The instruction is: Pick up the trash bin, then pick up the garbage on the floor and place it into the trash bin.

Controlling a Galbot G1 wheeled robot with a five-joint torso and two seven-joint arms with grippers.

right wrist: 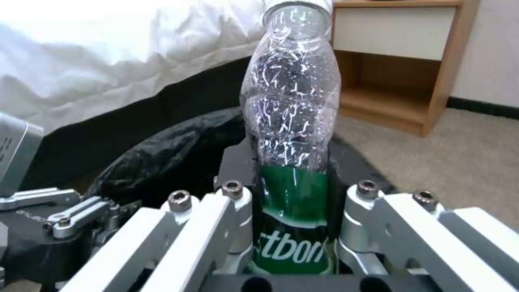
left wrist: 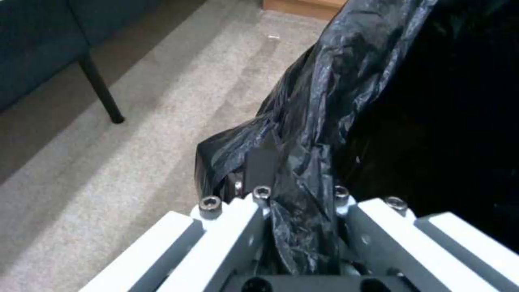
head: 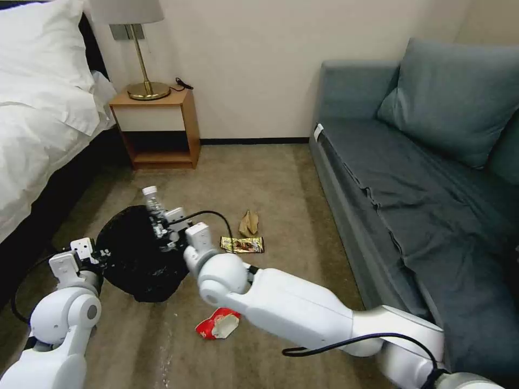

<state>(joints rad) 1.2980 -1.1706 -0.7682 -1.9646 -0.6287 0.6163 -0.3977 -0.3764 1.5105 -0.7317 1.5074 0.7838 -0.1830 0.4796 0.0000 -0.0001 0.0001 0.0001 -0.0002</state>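
Starting with the head view, we find the left gripper (head: 100,254) clamped on the liner edge of the trash bin (head: 138,259), at the bin's nine o'clock. Our right gripper (head: 162,229) holds the clear bottle (head: 154,205) above the bin's open mouth, near its one o'clock rim. Three items lie on the carpet: the tan paper wad (head: 249,222) and gold wrapper (head: 243,245) at the bin's three o'clock, the red-and-white snack packet (head: 218,323) at five o'clock.

Left wrist view: the fingers are closed on bunched black liner (left wrist: 303,162); whether they also hold the rigid rim, we cannot tell.

Right wrist view: the fingers grip the bottle's green label (right wrist: 292,211), neck pointing away.

Risk, in our judgement: if only the liner is held, it could slip and the bin sag or tip; released this near the rim, the bottle could bounce out
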